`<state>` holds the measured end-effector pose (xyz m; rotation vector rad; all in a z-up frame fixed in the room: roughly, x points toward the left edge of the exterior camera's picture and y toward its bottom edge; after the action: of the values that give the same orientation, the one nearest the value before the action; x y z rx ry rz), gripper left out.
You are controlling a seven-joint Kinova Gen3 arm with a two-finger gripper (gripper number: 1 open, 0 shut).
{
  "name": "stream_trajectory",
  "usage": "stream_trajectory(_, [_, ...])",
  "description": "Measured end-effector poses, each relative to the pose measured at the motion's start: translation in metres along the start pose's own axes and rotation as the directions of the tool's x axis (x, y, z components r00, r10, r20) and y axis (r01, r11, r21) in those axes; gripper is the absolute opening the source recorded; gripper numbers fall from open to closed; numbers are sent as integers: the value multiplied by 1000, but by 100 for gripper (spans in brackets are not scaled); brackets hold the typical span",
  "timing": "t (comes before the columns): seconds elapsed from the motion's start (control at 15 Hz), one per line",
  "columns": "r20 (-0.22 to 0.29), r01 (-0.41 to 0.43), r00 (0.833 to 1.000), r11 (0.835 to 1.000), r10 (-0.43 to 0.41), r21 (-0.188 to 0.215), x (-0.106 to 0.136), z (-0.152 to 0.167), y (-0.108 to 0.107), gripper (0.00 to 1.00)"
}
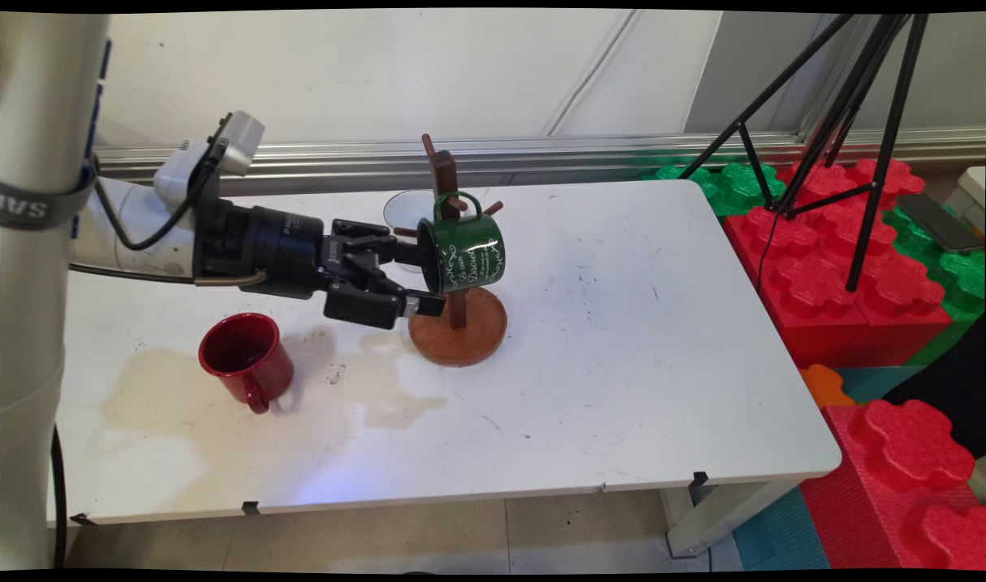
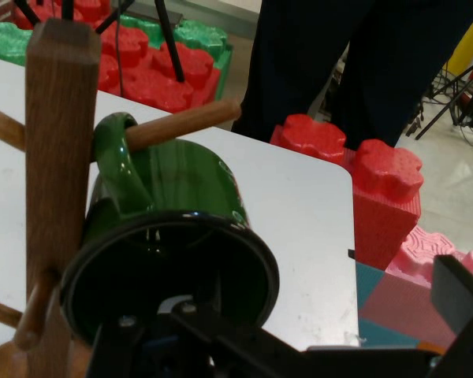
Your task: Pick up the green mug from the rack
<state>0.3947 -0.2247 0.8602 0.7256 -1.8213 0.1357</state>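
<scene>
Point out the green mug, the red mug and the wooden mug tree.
green mug (image 1: pixel 470 255): main view, on its lettered side wall.
red mug (image 1: pixel 260 365): main view, on its outer wall below the rim.
wooden mug tree (image 1: pixel 461 339): main view, on its round base.

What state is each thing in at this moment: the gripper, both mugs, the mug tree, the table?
gripper: open, one finger inside the green mug's mouth, the other outside.
green mug: tipped sideways, handle looped over a peg.
mug tree: upright on its round base.
red mug: upright, apart from the gripper.
table: stained near the red mug.
</scene>
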Motion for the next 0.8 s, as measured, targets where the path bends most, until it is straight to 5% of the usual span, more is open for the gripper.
stream_trajectory(0.8, [-16,7,1000,1000,-7,-10,-2,27,-3,100])
